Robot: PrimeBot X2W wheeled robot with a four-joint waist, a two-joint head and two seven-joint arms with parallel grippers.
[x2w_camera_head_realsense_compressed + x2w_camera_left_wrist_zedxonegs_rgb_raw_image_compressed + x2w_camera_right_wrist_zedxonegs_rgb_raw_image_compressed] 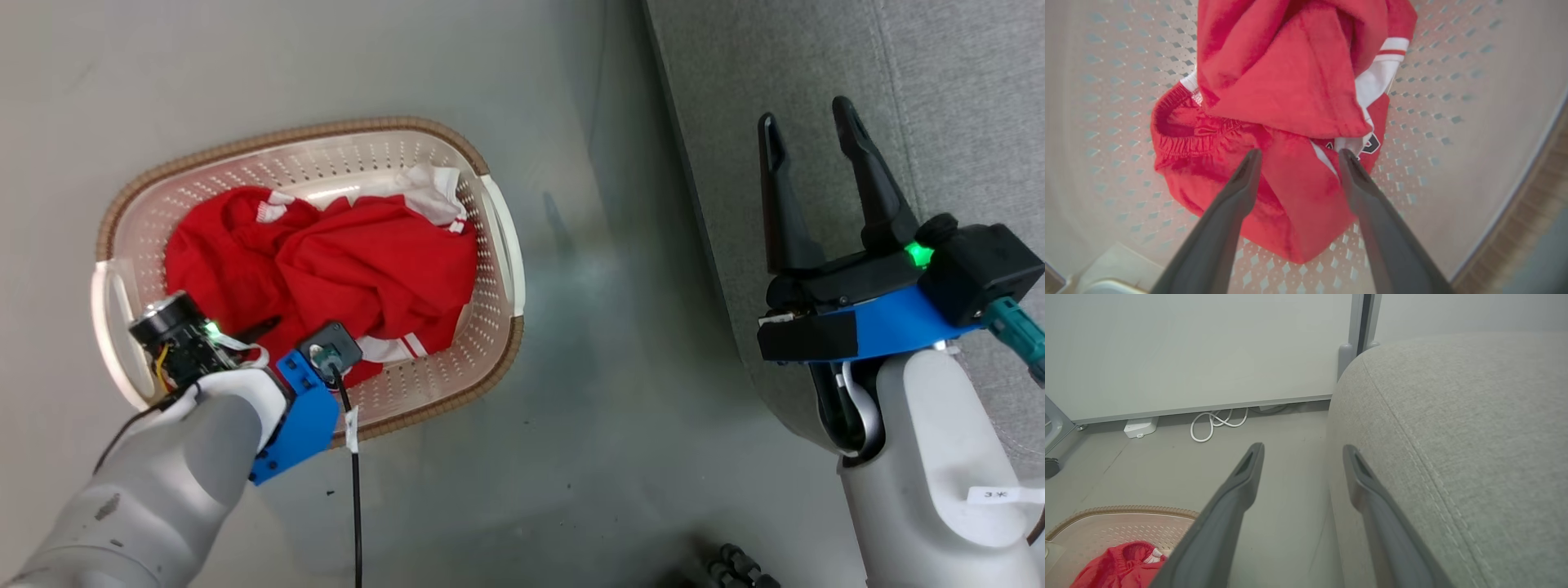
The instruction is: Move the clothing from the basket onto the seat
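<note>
- Left wrist view: left gripper (1300, 155) open, jaws spread just above the clothing (1290, 102), which lies crumpled in the basket (1106, 102) on the floor; cannot tell if it touches the cloth.
- Clothing judged light, soft and limp; it will drape and may drag a second garment along.
- Best hold: the raised fold between the jaws, pinched deep, not the white trim.
- Right gripper (1302, 448) open, empty, beside the seat (1453, 437).

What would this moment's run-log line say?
left gripper: open, in laundry basket at red clothing | right gripper: open, empty, at sofa seat edge | phase: pre-grasp
</note>
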